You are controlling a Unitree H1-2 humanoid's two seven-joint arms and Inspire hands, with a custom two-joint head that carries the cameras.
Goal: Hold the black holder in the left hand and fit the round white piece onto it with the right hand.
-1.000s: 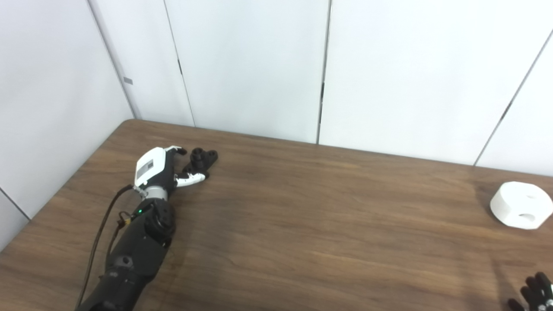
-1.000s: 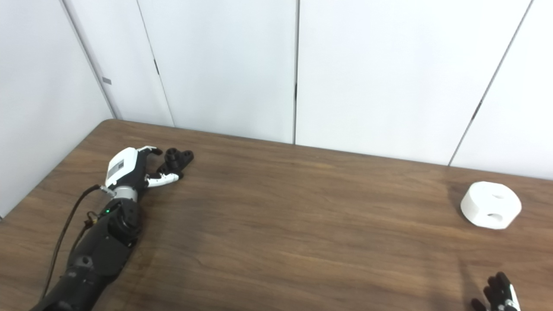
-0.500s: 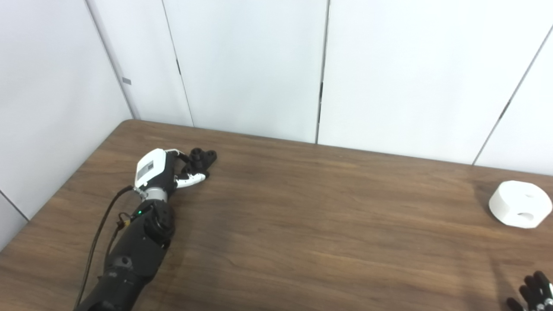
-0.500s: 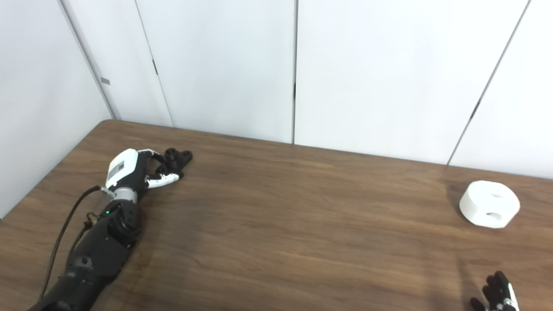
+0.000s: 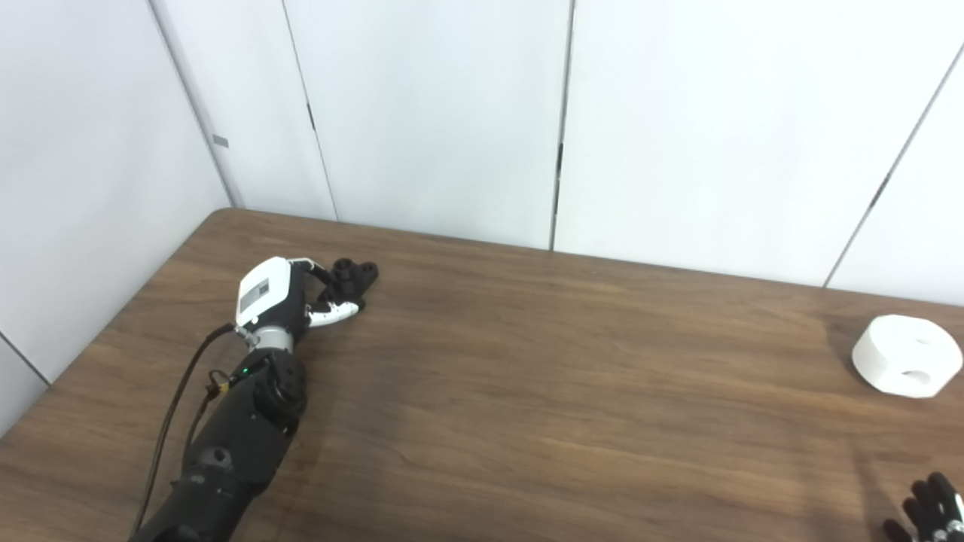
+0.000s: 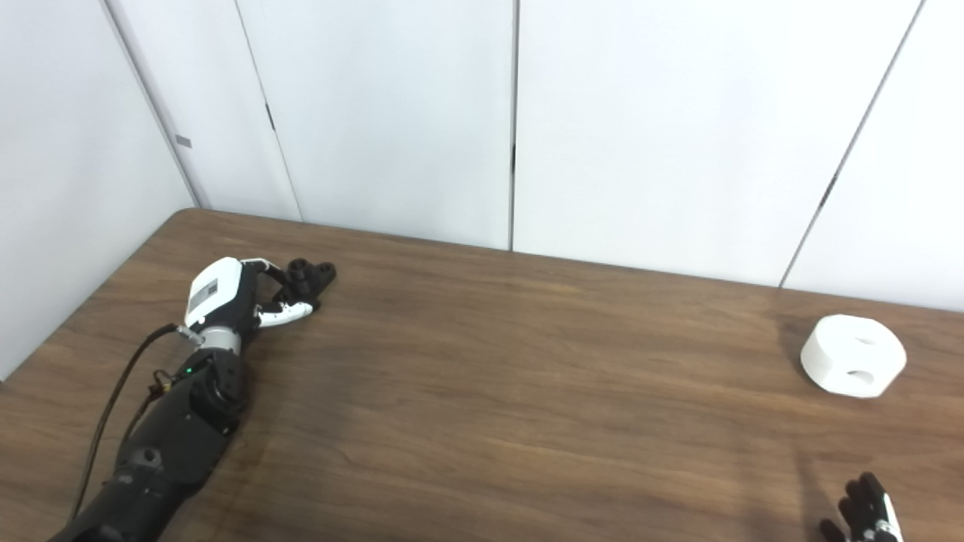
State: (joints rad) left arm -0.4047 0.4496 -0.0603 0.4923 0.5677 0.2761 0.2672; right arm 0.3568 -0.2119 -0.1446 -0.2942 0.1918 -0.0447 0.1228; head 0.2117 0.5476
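Black holder in the left robot hand's fingers

Black holder (image 5: 352, 275) is lying on the table (image 5: 527, 391) at the upper left of the frame, and the left robot hand (image 5: 282, 297) is closing narrowly around it. Round white piece (image 5: 907, 355) is sitting far right. Right robot hand (image 5: 930, 512) is peeking in at the lower right corner; I cannot tell its state.

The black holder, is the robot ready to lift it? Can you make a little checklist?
1. Left hand at the black holder: ok, its fingers are curled around it.
2. Firm hold: cannot tell, the contact is too small to see.
3. Holder off the table: not ok, it seems to rest on the wood.
4. Round white piece within view: ok, lying alone at the far right.
5. Right hand on the white piece: not ok, it is apart, at the bottom edge.
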